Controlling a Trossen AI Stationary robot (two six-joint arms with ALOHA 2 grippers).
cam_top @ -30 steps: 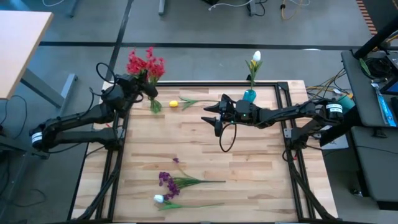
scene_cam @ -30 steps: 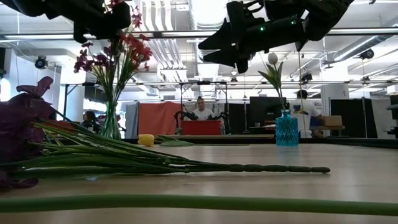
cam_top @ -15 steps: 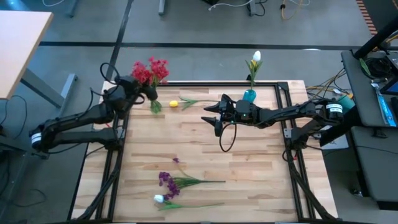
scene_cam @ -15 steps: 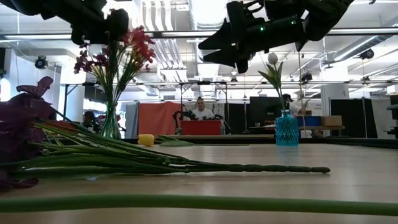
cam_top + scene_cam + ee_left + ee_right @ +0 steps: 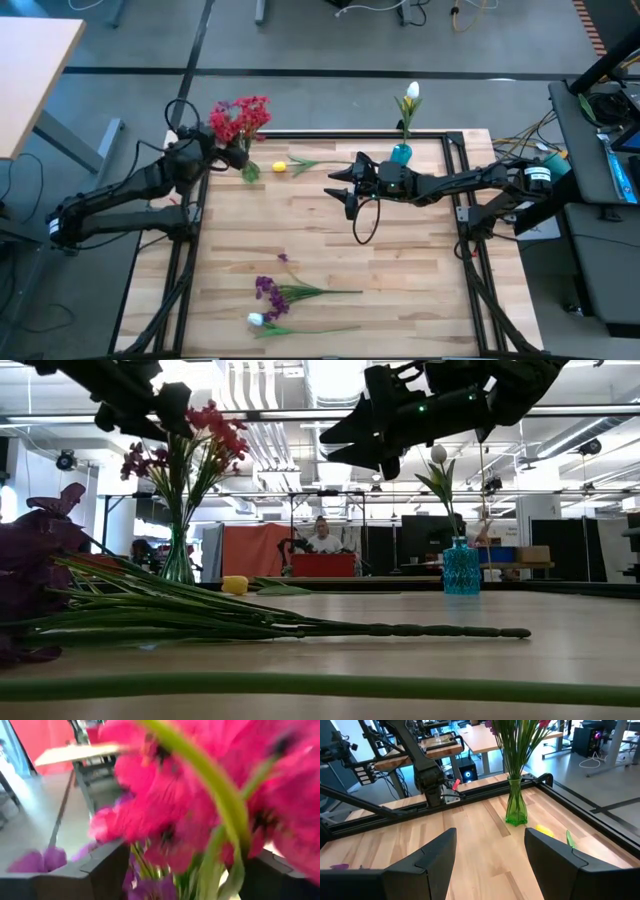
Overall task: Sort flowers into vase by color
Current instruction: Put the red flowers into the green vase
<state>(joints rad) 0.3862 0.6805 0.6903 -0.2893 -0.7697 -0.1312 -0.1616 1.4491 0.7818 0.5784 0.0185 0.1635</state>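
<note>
Red flowers stand with their stems in a green glass vase at the table's far left. My left gripper is open at the height of their heads. In the left wrist view its fingers stand on either side of the red flowers and their stems. A white tulip stands in a blue vase at the far right. A yellow flower lies on the table beside the green vase. My right gripper hovers open over the table's middle, holding nothing.
Purple flowers and a white flower lie on the table near its front edge, stems pointing right. Black frame rails run along the table's sides. The table's middle lies bare under the right gripper.
My left gripper has opened, let go of the red flowers and tipped, drawing back a little toward the table's left. The red flower heads have swung from leaning far-left to nearer above the vase, their stems staying in it. The right arm has kept still.
</note>
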